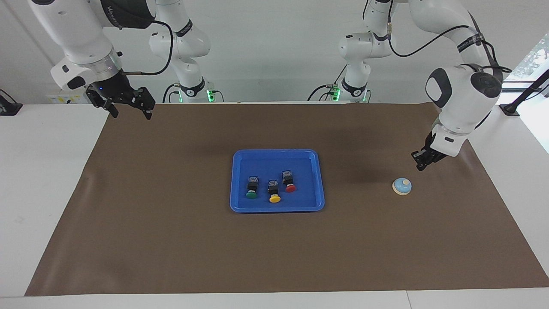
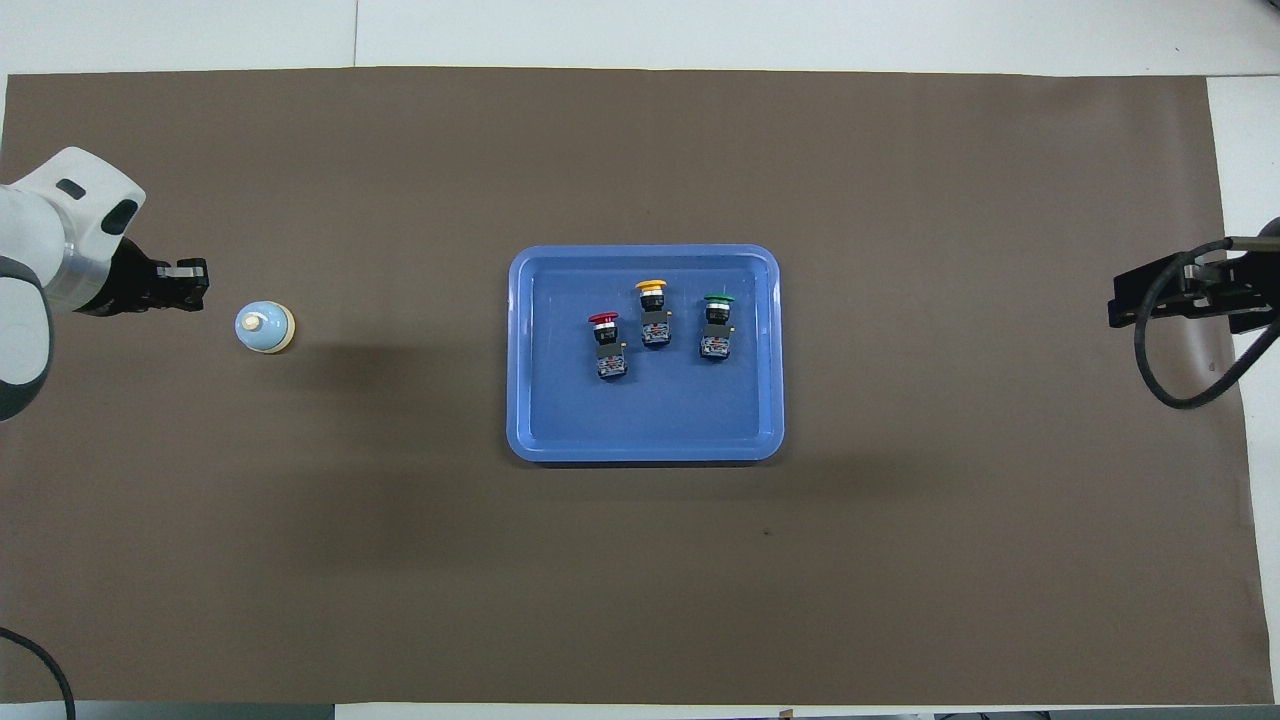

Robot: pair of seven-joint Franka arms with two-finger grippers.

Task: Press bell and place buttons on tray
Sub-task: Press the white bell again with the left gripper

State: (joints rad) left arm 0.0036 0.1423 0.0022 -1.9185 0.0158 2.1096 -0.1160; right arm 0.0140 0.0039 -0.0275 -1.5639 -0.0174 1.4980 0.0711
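The light-blue bell point(image 1: 402, 186) stands on the brown mat toward the left arm's end; it also shows in the overhead view point(image 2: 265, 327). My left gripper point(image 1: 421, 162) hangs low over the mat just beside the bell, not touching it; it also shows in the overhead view point(image 2: 190, 284). The blue tray point(image 1: 276, 152) lies mid-table and holds the green button point(image 1: 251, 189), yellow button point(image 1: 273, 192) and red button point(image 1: 289, 182). My right gripper point(image 1: 131, 112) is open and empty, held high over the mat's edge at the right arm's end.
The brown mat point(image 1: 171, 240) covers most of the white table. The tray point(image 2: 645, 254) with the red point(image 2: 607, 345), yellow point(image 2: 653, 312) and green point(image 2: 717, 325) buttons is the only other thing on it.
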